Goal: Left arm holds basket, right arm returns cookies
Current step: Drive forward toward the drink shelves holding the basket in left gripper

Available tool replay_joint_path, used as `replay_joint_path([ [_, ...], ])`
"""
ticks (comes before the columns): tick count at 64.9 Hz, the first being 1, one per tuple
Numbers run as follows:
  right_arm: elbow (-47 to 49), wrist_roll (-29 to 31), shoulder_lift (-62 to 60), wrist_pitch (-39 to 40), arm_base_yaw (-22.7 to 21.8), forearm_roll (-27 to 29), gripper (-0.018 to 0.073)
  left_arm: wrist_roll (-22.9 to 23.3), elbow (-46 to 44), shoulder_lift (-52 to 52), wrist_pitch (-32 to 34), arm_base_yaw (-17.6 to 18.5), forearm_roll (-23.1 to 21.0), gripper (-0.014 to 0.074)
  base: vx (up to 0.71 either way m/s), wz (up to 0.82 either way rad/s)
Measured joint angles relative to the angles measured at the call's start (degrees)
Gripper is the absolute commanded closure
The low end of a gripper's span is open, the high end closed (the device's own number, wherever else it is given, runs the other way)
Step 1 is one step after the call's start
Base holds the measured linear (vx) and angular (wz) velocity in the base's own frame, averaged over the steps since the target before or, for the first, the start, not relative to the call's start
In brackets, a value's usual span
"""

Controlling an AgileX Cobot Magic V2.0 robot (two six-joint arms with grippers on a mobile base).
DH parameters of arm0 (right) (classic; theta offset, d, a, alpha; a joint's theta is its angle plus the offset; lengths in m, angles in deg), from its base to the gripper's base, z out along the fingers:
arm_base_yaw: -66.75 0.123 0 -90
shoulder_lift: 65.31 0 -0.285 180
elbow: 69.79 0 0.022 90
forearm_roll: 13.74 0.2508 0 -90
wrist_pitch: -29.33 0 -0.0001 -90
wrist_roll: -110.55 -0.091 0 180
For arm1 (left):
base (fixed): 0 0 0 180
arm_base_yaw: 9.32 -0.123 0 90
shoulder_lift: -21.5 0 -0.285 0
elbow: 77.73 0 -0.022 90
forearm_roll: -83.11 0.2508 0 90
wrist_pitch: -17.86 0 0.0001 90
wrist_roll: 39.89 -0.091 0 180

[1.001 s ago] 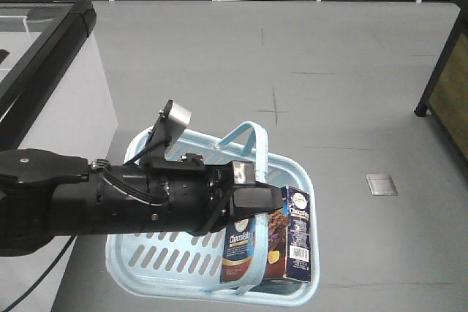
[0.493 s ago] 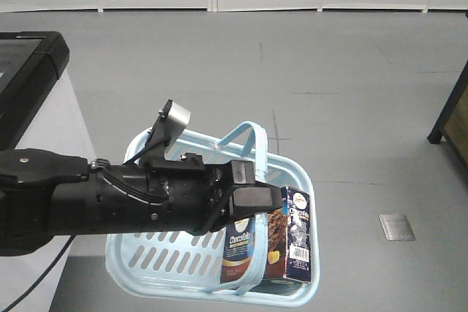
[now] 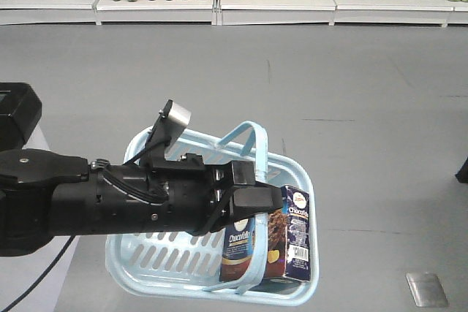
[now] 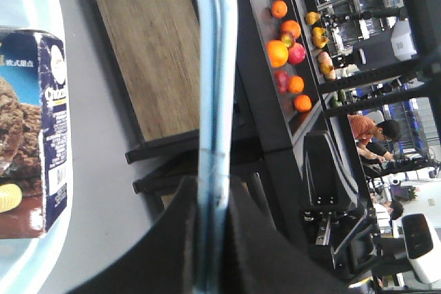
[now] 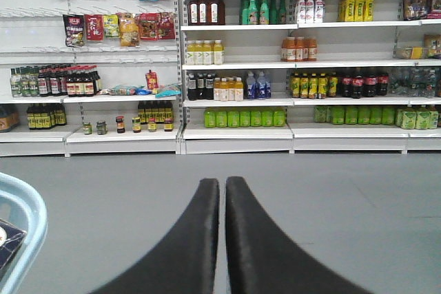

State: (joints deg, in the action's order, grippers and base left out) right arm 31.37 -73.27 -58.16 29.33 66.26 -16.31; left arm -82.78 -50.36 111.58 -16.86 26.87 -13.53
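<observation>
Well, I see the left gripper [image 4: 210,239] clamped tight on one hoop handle [image 4: 213,67] of the basket [image 3: 146,253], which hangs under the left arm [image 3: 110,206] above the floor. The cookies [image 3: 281,242] stand upright inside, at the basket's right end toward its near corner, with the barcode side facing the right wall and the top poking above the rim. My right gripper [image 5: 222,185] has its fingers pressed together with nothing between them, and it faces the shelves [image 5: 234,129], well away from the box.

I judge the box light and stiff, but it is thin cardboard, so a hard squeeze would dent it, and its glossy print may slip. I would open wide and pinch the two broad faces near the top, coming in from the right, since the handle and the left gripper crowd its left upper corner.
</observation>
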Motion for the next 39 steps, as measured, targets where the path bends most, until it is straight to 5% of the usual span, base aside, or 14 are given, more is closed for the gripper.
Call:
replay_joint_path([
  [39, 0.0, 0.0, 0.0, 0.0, 0.0, 0.0, 0.057, 0.0, 0.0, 0.0, 0.05, 0.0, 0.0, 0.0602, 0.5, -0.03],
])
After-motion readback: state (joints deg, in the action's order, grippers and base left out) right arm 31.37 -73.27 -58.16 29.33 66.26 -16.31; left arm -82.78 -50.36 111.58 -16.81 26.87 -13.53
